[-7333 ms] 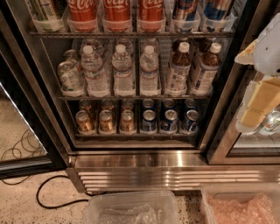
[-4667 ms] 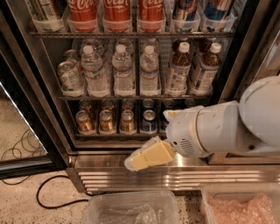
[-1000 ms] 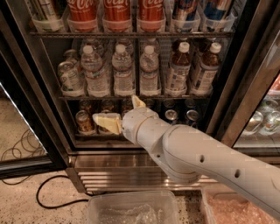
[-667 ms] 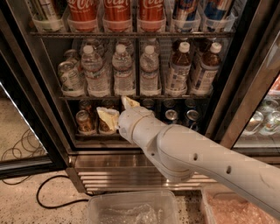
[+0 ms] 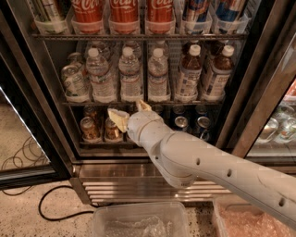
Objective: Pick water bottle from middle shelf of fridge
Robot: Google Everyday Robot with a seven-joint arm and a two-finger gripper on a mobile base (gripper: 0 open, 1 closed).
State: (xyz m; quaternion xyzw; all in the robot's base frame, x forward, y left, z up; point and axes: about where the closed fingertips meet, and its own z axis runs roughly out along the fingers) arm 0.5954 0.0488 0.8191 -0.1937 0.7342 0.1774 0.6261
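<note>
Claw (image 5: 130, 112) spread, empty — just under the middle shelf (image 5: 88, 102), below the water bottle (image 5: 130, 74).

You will find the gripper (image 5: 130, 112) just below the front rail of the middle shelf (image 5: 83, 103), in front of the cans (image 5: 89, 128) on the rack beneath, with its fingers apart. Directly above it, on the middle shelf, stands the water bottle (image 5: 129, 74), with neighbouring bottles (image 5: 158, 74) on both sides. To the right of these stand two other drink bottles (image 5: 189, 76). The cola cans (image 5: 123, 9) occupy the rack above. On the floor before the fridge (image 5: 37, 83) lies a plastic bin (image 5: 138, 221), with a cable (image 5: 51, 208) to its left.
</note>
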